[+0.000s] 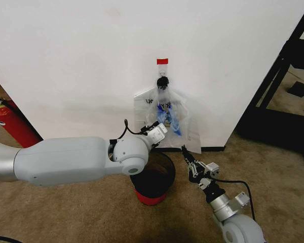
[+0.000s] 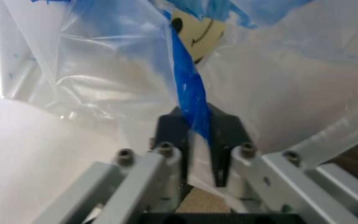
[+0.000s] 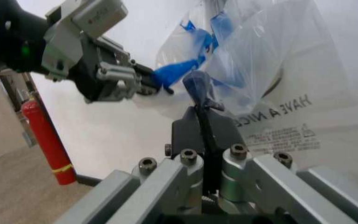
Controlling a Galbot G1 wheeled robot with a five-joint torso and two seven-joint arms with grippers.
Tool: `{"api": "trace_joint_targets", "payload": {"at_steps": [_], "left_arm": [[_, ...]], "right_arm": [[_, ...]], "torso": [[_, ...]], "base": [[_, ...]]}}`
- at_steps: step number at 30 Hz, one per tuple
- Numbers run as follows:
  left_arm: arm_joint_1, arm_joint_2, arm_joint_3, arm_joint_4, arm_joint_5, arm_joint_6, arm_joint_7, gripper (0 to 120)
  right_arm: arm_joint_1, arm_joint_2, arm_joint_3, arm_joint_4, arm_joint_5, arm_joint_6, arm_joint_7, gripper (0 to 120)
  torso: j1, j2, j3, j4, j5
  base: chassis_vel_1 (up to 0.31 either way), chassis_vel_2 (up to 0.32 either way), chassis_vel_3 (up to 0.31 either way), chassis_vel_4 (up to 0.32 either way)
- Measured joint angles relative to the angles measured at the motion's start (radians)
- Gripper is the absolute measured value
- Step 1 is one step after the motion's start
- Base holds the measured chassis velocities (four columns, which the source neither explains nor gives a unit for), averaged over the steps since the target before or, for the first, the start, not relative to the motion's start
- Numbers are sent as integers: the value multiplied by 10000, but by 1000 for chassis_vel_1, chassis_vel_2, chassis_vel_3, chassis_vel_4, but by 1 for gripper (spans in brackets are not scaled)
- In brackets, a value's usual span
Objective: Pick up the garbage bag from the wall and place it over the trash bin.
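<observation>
Left claw (image 2: 197, 140) clamped on garbage bag (image 1: 167, 119), which hangs long-axis vertical on wall (image 1: 81, 55). Right claw (image 1: 186, 153) together below it. Trash bin (image 1: 153, 179) contents unclear.

Red fire extinguisher (image 1: 12, 125) beside wall at left; black shelf frame (image 1: 283, 66) at right.

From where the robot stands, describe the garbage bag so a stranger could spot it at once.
Look at the white wall, just under a small red tag. There the garbage bag hangs from a black knot, above the trash bin. It is the only see-through plastic there, with blue patches, and the left gripper is shut on a blue fold.
</observation>
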Motion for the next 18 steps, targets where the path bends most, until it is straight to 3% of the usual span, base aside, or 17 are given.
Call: {"api": "trace_joint_targets", "payload": {"at_steps": [4,11,15,18], "left_arm": [[365,35,-454,29,41,-1,-140,0],[1999,426,-2171,-471,819,-2,-412,0],[3333,646,-3455,-896,2015,-2,-421,0],[3834,692,-3981,-1025,2288,-44,-418,0]], "right_arm": [[2,19,6,-15,-8,0,26,0],[-174,33,232,203,-364,-90,103,0],[-588,-171,422,888,-927,-475,618,15],[-820,-322,507,1301,-937,-717,932,22]], "torso": [[0,0,0,-1,0],[0,0,0,2,1],[0,0,-1,0,0],[0,0,0,0,-2]], "base": [[0,0,0,0],[0,0,0,0],[0,0,0,0],[0,0,0,0]]}}
